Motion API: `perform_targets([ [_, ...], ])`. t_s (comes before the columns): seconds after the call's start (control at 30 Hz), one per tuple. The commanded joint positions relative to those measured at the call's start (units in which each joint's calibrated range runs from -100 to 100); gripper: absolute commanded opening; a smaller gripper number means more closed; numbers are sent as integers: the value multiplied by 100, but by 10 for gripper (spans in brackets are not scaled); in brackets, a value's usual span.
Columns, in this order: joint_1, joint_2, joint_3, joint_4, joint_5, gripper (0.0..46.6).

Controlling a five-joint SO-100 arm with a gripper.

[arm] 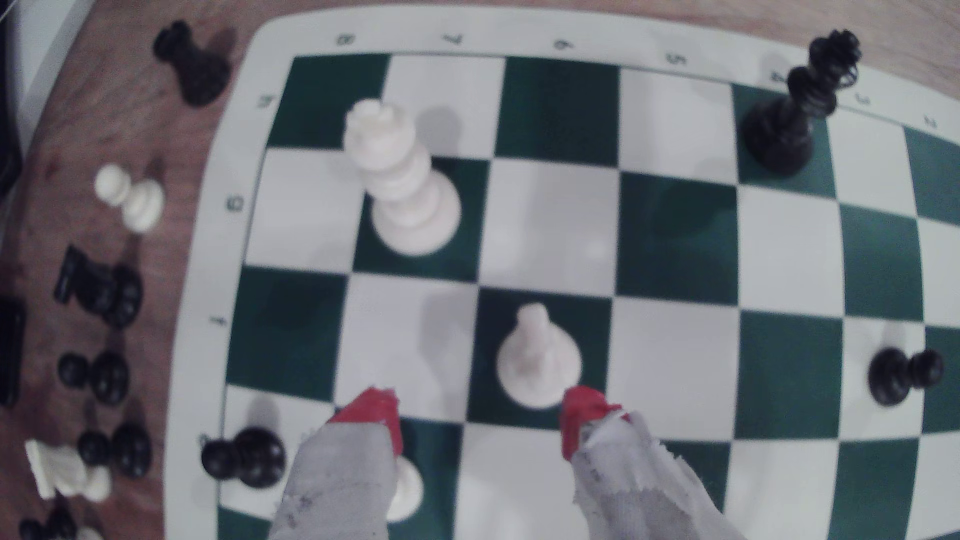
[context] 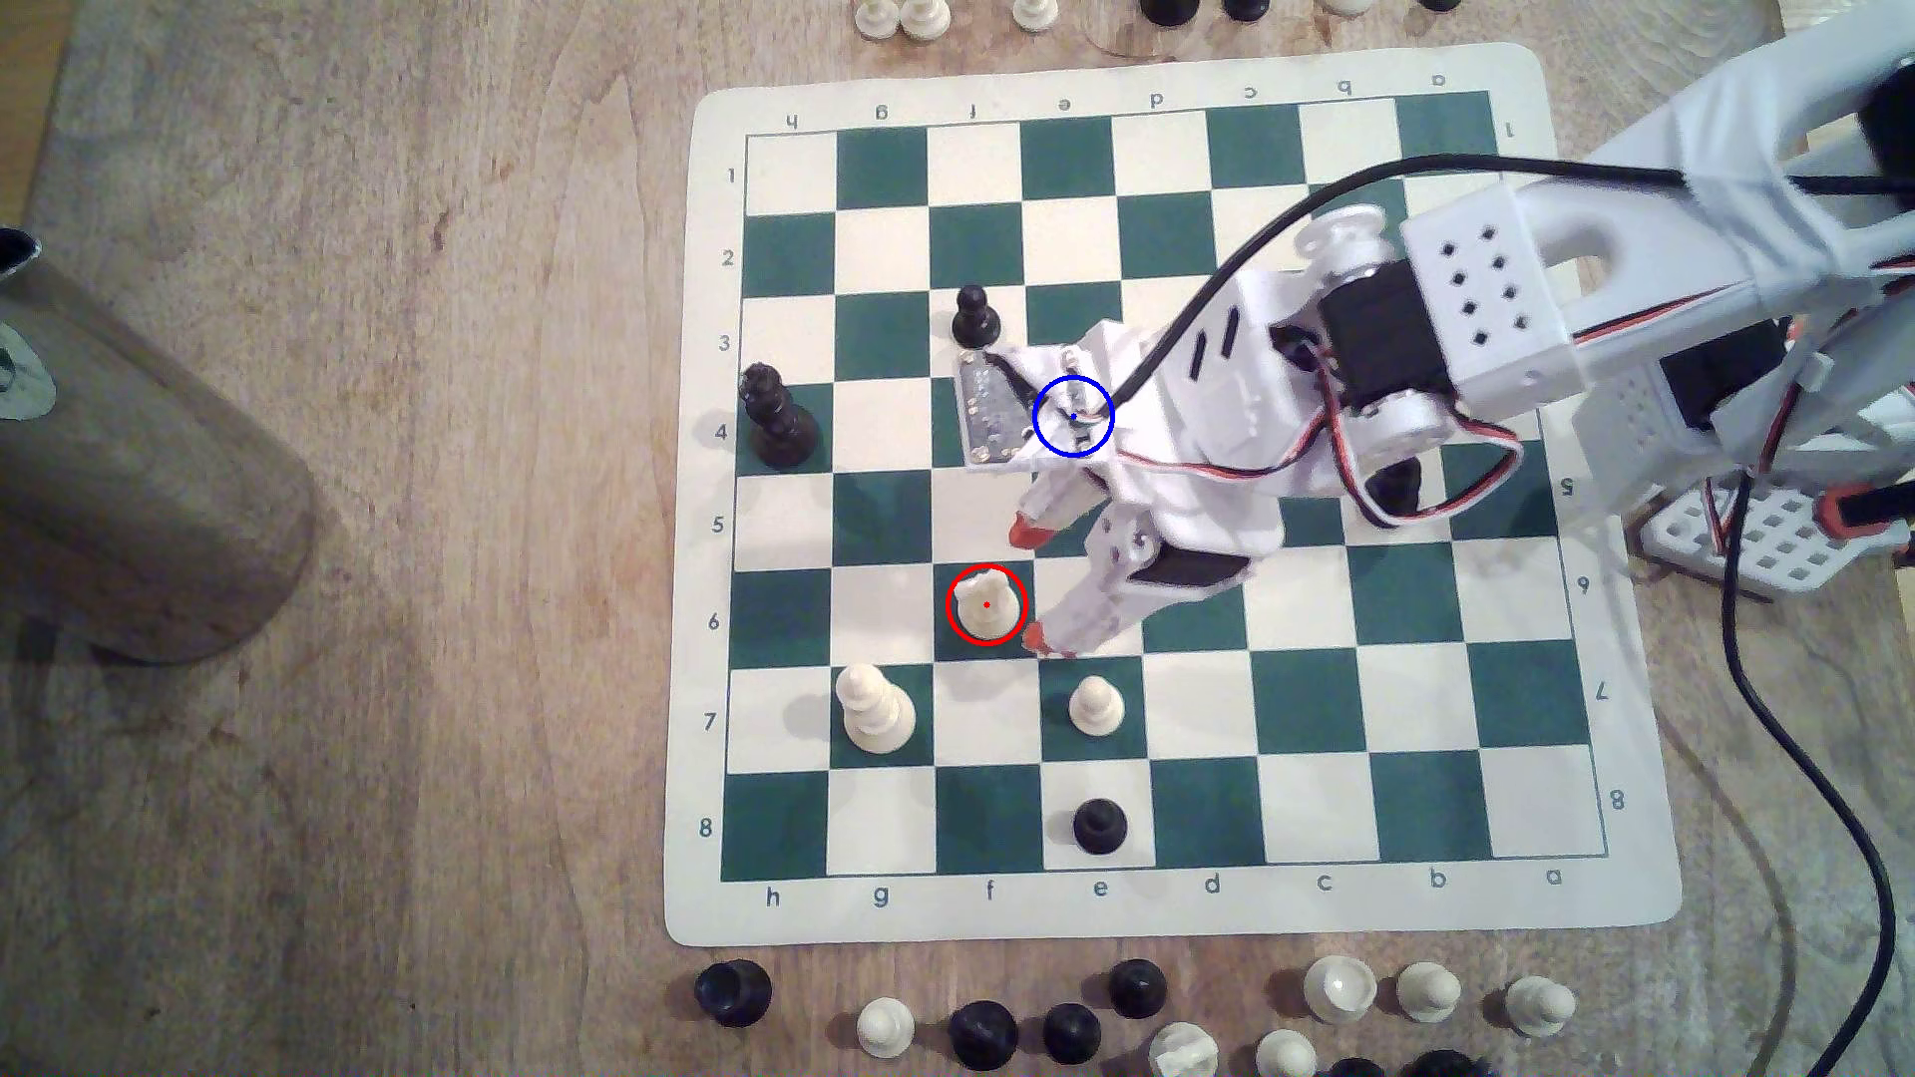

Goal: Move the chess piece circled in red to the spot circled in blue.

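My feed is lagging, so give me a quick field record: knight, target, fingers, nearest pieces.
knight: upright on a dark green square, red-ringed
target: blue ring, drawn over the arm in the exterior view; square beneath hidden
fingers: open, red-tipped, short of the knight, not touching
gripper: on the exterior view's right of the knight
nearest pieces: white pawn, taller white piece

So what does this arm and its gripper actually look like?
The arm is white printed plastic with black motors set into the joints and a perforated white housing. A thick black cable runs along it, beside thinner red, white and black wires. The gripper has two white fingers wrapped in greyish cloth tape, each ending in a red tip. A small circuit board sits at the wrist.
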Motion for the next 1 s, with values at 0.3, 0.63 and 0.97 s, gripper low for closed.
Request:
perform_targets([
  [0.3,56,649,-833,-341,-49,168],
  [0.63,111,1107,-1114,-341,-29,167],
  [0.97,64,1396,-1322,-365,-54,123],
])
